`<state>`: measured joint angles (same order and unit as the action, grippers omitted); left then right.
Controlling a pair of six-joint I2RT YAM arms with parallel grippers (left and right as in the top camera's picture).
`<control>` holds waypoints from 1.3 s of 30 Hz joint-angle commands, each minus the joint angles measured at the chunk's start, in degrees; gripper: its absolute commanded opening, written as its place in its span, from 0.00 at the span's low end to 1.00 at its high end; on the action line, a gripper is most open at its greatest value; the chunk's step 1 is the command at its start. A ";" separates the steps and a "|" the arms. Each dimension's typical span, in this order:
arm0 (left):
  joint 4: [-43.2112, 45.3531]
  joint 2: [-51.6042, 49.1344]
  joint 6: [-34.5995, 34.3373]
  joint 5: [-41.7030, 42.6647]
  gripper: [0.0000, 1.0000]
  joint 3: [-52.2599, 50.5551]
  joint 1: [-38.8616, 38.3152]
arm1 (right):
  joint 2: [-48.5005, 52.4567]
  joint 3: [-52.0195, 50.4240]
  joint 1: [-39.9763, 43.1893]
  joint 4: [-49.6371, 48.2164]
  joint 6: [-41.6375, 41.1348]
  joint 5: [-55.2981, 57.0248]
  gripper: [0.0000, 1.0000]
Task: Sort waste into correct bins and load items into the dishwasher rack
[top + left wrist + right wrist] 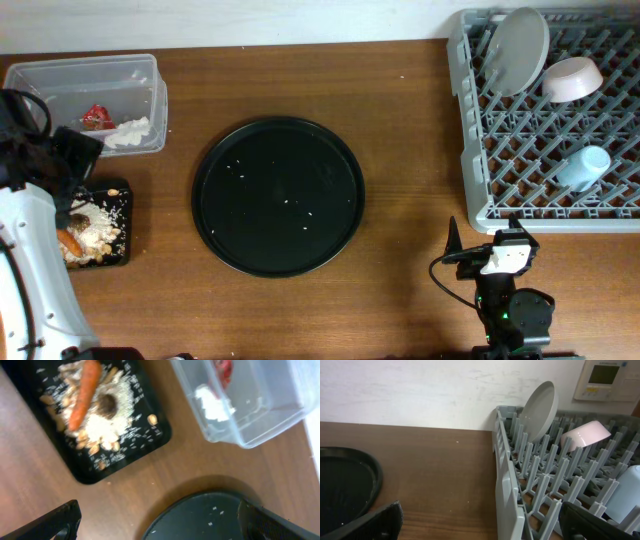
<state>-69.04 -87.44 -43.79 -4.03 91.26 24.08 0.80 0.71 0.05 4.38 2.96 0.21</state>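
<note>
The clear tub (90,75) at the far left holds the red wrapper (97,116) and white tissue (128,132). The shallow black tray (118,190) in front of it holds beige crumbs (107,430), the carrot (84,392) and the brown lump (106,405). The grey rack (470,150) at the right holds the plate (522,48), bowl (572,78) and blue cup (583,166). No chopsticks show. My left gripper (160,525) is open and empty above the table by the black tray. My right gripper (480,522) is open and empty at the rack's near left corner.
A large round black tray (278,195) with a few crumbs lies mid-table between the bins and the rack. In the left wrist view its rim (200,502) is just under the jaws. The rack's wall (507,485) runs between my right fingers.
</note>
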 commanded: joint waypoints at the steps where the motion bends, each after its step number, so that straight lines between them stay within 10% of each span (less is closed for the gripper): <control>1: -4.94 2.08 -0.09 -1.38 0.99 -0.17 0.04 | -0.59 -0.39 -0.42 0.31 -0.61 0.50 0.98; 11: 9.01 16.76 19.91 -4.79 0.99 -16.13 -9.81 | -0.59 -0.39 -0.42 0.31 -0.59 0.50 0.98; 21: 48.30 40.52 39.30 11.21 0.99 -58.93 -14.82 | -0.59 -0.39 -0.42 0.31 -0.61 0.50 0.98; 39: 79.23 71.10 41.20 14.01 0.99 -90.79 -19.71 | -0.59 -0.39 -0.42 0.31 -0.61 0.50 0.98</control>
<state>8.88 -19.31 -3.97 10.72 2.61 6.63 0.69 0.71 -0.01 4.38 2.94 0.21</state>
